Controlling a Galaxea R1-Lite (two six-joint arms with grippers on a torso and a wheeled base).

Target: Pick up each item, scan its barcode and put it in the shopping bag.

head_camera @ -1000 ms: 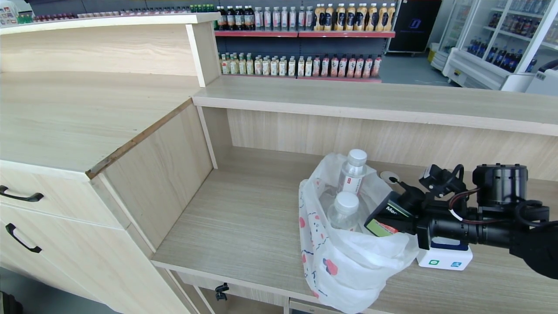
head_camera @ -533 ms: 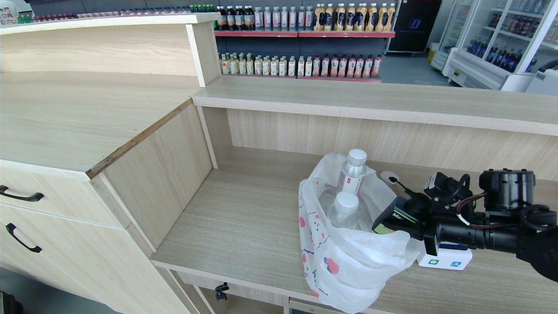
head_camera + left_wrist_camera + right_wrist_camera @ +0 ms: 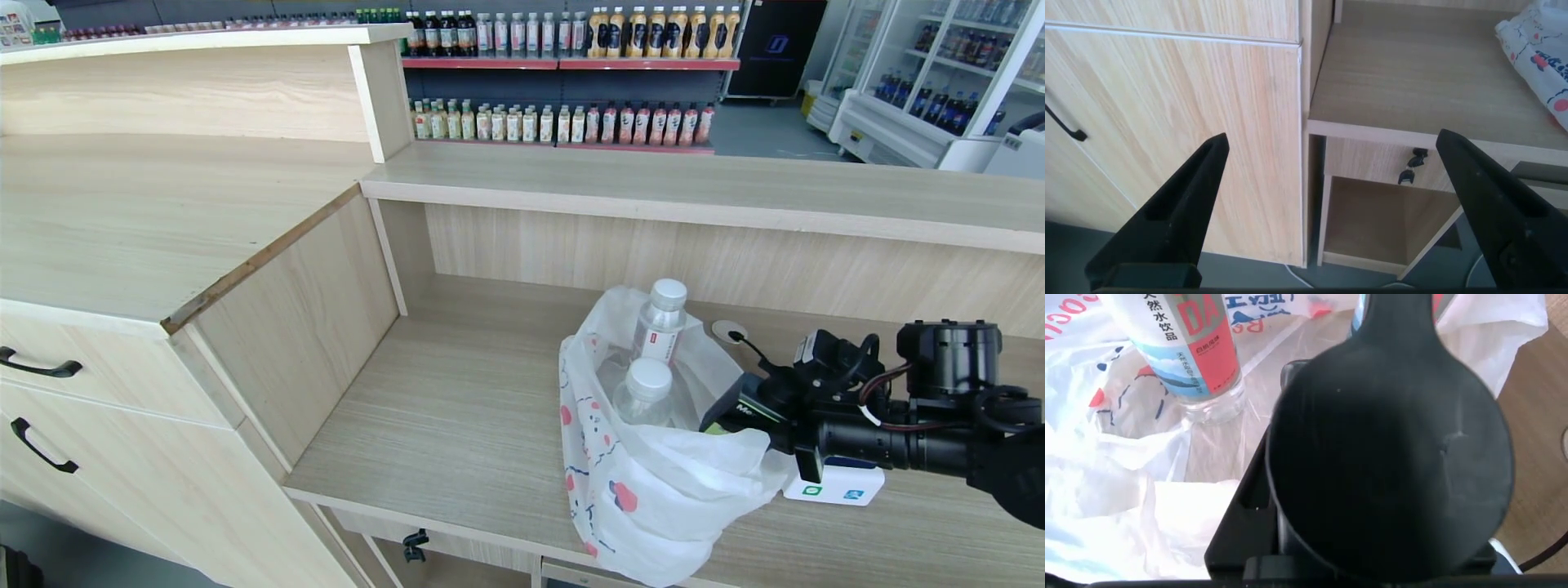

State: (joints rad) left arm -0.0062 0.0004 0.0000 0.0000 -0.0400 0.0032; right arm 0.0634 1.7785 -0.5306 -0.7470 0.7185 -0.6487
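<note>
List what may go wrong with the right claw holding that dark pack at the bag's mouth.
1. The dark pack in the right claw sits close to the nearer bottle; pushing in could topple it.
2. The shopping bag sags over the counter edge; added weight or a snagged claw might drag it off.
3. The arm hangs just over the white box and may bump it.

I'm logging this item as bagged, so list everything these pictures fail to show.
- Head view: the dark pack's lower half sits behind the shopping bag's rim, and its barcode cannot be made out.
- Right wrist view: a black round shape close to the lens covers most of the bag's inside.
- Head view: the white box lies partly behind the right arm.
</note>
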